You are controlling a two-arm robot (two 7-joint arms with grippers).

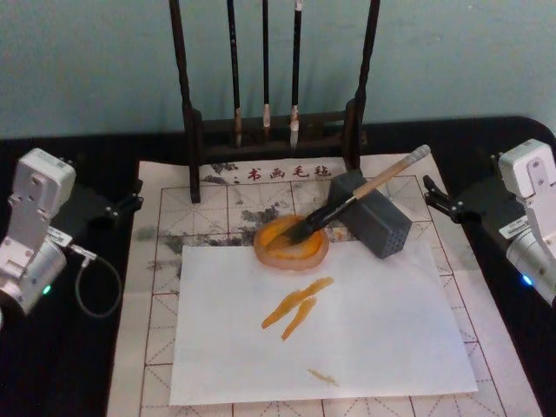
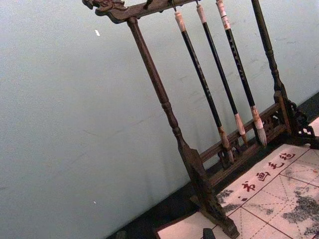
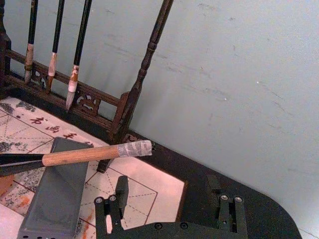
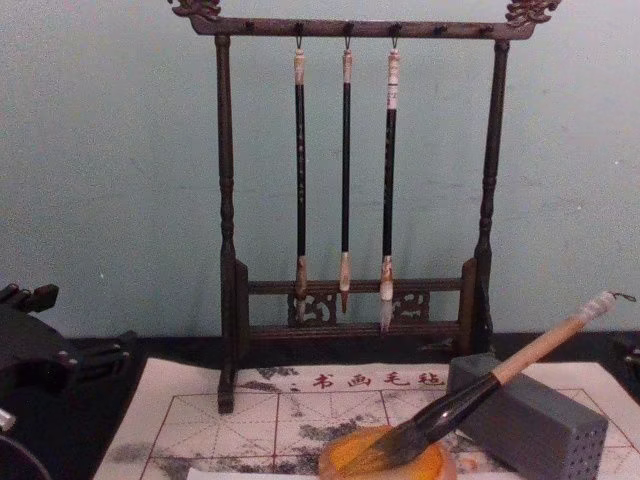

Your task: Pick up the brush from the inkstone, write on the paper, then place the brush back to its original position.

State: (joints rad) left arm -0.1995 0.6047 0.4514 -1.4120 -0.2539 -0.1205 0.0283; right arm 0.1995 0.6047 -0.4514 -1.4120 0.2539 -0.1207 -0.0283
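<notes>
The brush [image 1: 365,193] lies slanted, its dark bristles in the orange inkstone [image 1: 304,258] and its pale handle propped on a grey block [image 1: 382,228]. The gridded paper [image 1: 165,261] covers the table, and on it lies a plain white sheet [image 1: 373,330] with orange strokes [image 1: 295,313]. My left gripper [image 1: 132,198] stands open at the paper's left edge, away from the brush. At the right edge my right gripper [image 1: 432,195] is open, a short way from the brush's taped end [image 3: 134,148]. In the chest view the brush [image 4: 520,365] slopes down into the inkstone [image 4: 440,465].
A dark wooden rack [image 1: 269,130] with three thin black-handled brushes [image 4: 345,170] stands at the back against a pale green wall. Black table surface flanks the paper on both sides. A grey cable loops beside my left arm [image 1: 95,287].
</notes>
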